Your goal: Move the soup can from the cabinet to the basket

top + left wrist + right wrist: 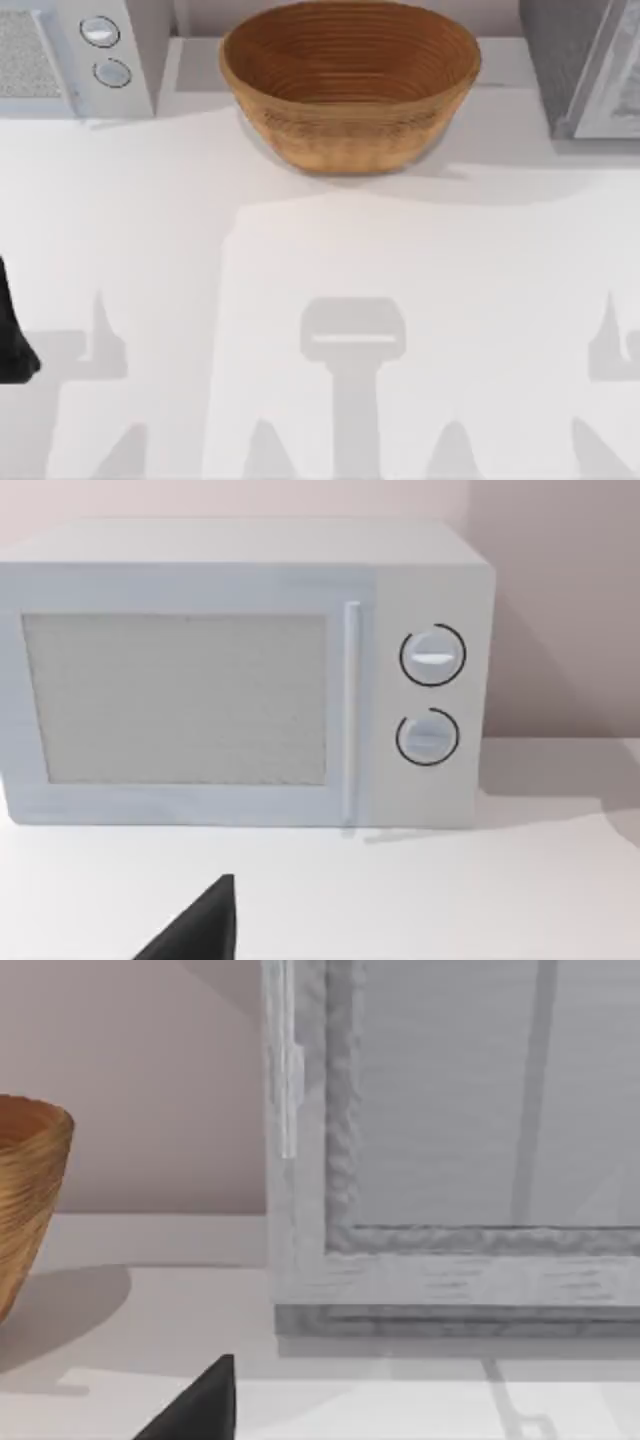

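The brown wicker basket stands at the back middle of the table; its near wall also appears in the right wrist view. The dark grey speckled cabinet sits at the back right, its pale white-framed door close in front of my right wrist camera. The soup can is hidden. A dark part of my left gripper points toward the white appliance. A dark part of my right gripper hangs low over the table in front of the cabinet door. My left arm sits at the table's left edge.
A white microwave with two round knobs stands at the back left. Bare white tabletop stretches from the basket to the front edge, crossed by grey shadows.
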`<action>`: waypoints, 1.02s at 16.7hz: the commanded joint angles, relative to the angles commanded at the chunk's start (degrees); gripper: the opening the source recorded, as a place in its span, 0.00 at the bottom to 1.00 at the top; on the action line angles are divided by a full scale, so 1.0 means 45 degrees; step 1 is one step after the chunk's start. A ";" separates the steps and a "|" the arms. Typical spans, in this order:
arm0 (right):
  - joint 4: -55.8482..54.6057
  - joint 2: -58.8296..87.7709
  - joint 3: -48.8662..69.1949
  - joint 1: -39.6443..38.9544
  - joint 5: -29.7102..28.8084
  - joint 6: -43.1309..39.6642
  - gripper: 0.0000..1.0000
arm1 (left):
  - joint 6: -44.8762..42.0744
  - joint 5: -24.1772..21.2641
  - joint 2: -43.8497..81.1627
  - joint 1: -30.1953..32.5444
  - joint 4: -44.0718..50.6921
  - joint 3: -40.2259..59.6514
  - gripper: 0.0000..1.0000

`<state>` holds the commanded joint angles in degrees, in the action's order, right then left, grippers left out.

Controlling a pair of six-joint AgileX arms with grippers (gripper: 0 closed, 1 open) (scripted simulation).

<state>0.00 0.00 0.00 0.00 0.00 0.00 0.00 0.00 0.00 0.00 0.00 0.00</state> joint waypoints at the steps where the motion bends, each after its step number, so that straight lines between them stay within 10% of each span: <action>1: 0.0000 0.0000 0.0000 0.0000 0.0000 0.0000 1.00 | 0.0000 0.0000 0.0000 0.0000 0.0000 0.0000 1.00; 8: 0.0877 0.2652 0.2848 -0.0362 -0.0397 0.0019 1.00 | 0.0000 0.0000 0.0000 0.0000 0.0000 0.0000 1.00; 17: 0.3250 1.0518 1.3911 -0.1476 -0.1569 0.0126 1.00 | 0.0000 0.0000 0.0000 0.0000 0.0000 0.0000 1.00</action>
<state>14.63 47.33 62.60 -6.64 -7.06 0.57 0.00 0.00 0.00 0.00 0.00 0.00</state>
